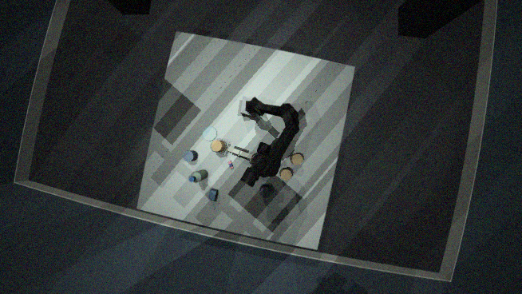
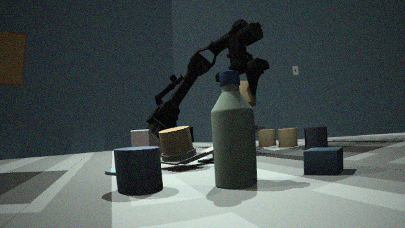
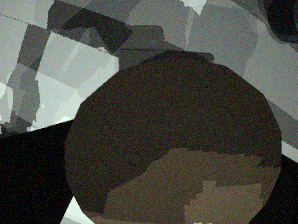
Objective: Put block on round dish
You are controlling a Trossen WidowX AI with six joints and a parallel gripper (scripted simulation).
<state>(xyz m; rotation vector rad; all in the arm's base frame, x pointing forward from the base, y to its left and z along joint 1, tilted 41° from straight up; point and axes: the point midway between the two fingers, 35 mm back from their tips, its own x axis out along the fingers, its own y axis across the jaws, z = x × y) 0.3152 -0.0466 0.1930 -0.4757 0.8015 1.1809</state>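
My gripper [image 2: 249, 92] is shut on a tan cup [image 2: 246, 90] and holds it high above the table, partly hidden behind a bottle. In the wrist view the cup [image 3: 173, 163] fills most of the frame. The other tan cup [image 1: 217, 145] stands upside down on the left end of the balance [image 1: 239, 152] [image 2: 186, 158], which is tipped down on that side. A small pink and blue block [image 1: 231, 164] lies on the table beside the balance. The pale round dish [image 1: 209, 133] lies just beyond the standing cup. My arm [image 1: 275, 148] reaches over the balance's right end.
A grey-green bottle with a blue cap [image 2: 233, 133], a dark blue cylinder [image 2: 137, 170] and a blue cube [image 2: 322, 160] stand in front. Two tan cylinders [image 2: 267, 137] [image 2: 287, 137] and a dark cylinder [image 2: 315, 137] stand to the right. A pale box [image 2: 140, 137] stands near the arm's base.
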